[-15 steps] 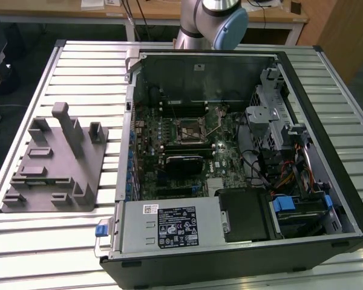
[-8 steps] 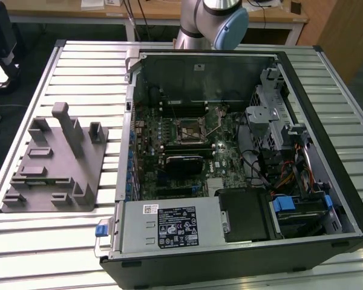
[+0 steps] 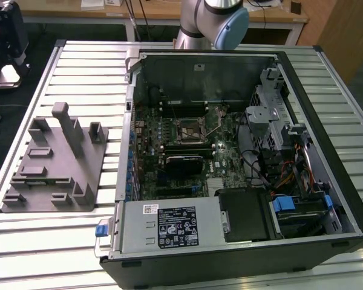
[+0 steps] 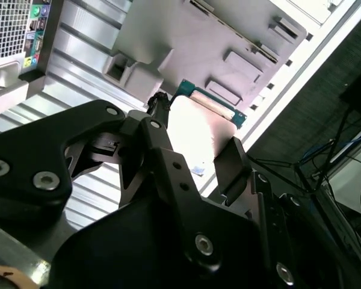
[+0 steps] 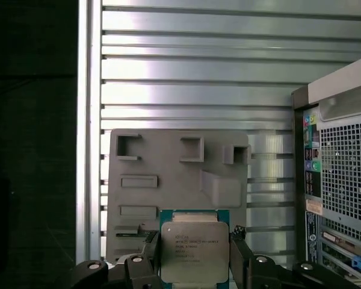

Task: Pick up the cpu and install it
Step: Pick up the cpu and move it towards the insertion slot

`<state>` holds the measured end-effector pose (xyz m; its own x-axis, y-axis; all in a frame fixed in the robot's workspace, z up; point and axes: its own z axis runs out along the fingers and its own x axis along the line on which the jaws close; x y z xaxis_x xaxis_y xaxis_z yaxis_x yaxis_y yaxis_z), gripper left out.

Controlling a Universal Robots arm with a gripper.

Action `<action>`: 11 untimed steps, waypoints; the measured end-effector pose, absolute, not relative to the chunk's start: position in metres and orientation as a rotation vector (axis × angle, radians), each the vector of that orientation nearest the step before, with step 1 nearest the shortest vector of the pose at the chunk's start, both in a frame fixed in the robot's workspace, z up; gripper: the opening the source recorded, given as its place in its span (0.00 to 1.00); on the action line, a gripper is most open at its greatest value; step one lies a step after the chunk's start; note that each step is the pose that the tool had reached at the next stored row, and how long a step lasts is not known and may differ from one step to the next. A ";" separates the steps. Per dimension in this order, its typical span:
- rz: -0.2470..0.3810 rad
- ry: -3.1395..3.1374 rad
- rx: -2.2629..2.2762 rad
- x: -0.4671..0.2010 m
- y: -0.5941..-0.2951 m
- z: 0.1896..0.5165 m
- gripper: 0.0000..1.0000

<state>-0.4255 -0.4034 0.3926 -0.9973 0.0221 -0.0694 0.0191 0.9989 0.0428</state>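
The cpu [image 5: 194, 260], a thin square chip with a pale metal top and a green rim, sits between the two dark fingers [image 5: 238, 253] of the claw [image 5: 194, 247]. One finger presses each opposite edge, so the claw is pinching the cpu and holds it clear of everything below. In the second wrist view the same cpu [image 4: 200, 129] appears as a bright pale plate with a green edge, clamped in the black claw [image 4: 195, 141].

In the first wrist view the grey block fixture [image 5: 180, 180] lies flat beneath the chip, with its raised ribs and shallow pockets in sight. The fixture rests on the slatted metal worktop [image 5: 198, 60]. Beside it stands the rear panel of the computer case [image 5: 343, 180], with its perforated grille and coloured ports.

In the exterior view the fixture [image 3: 54, 163] lies on the worktop [image 3: 48, 241], just beside the case on the exterior view's left. The case [image 3: 327, 151] lies on its side with the cover off. Inside, the green motherboard [image 3: 145, 151] carries the metal-framed socket [image 3: 187, 128] near its middle. The robot arm [image 3: 212, 21] rises behind the far edge of the case.
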 end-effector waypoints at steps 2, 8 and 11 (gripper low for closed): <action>0.065 3.071 0.032 -0.420 -0.403 0.393 0.54; 0.065 3.071 0.032 -0.405 -0.403 0.393 0.54; 0.065 3.071 0.032 -0.397 -0.403 0.393 0.54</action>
<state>-0.3969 -0.4030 0.3925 -0.9973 0.0221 -0.0695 0.0191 0.9989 0.0429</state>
